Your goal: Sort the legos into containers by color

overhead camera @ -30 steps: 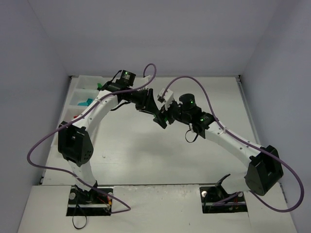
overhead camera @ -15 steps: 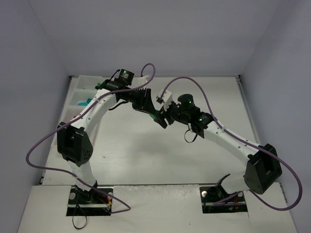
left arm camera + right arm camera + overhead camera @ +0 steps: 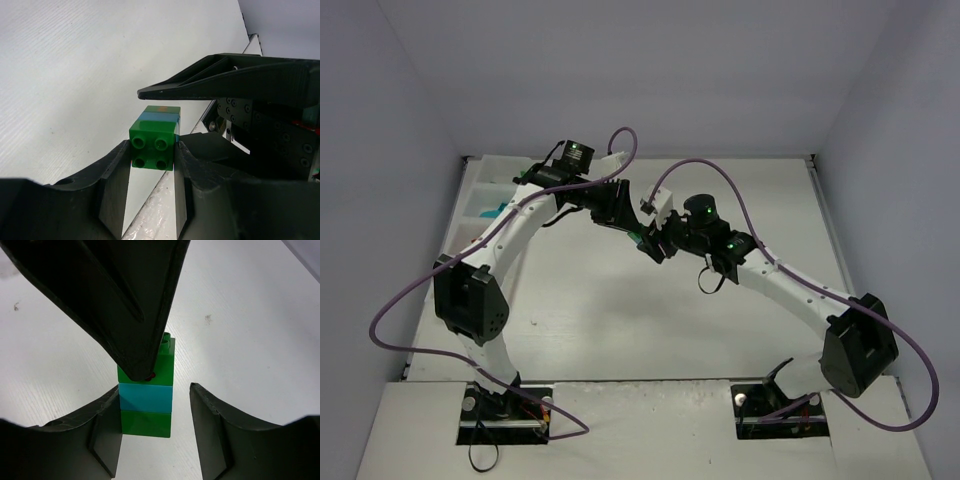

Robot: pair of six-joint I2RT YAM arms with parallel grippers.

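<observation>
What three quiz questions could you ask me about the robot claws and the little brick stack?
1. Pick one: the middle brick of the stack is A red, B teal-blue, C yellow.
2. True or false: the left claw is shut on the stack.
3. Fill in the gap: the right claw reaches around the stack, but a gap shows beside one finger, so this claw is ____.

Key: 1 B. 2 true. 3 open.
</observation>
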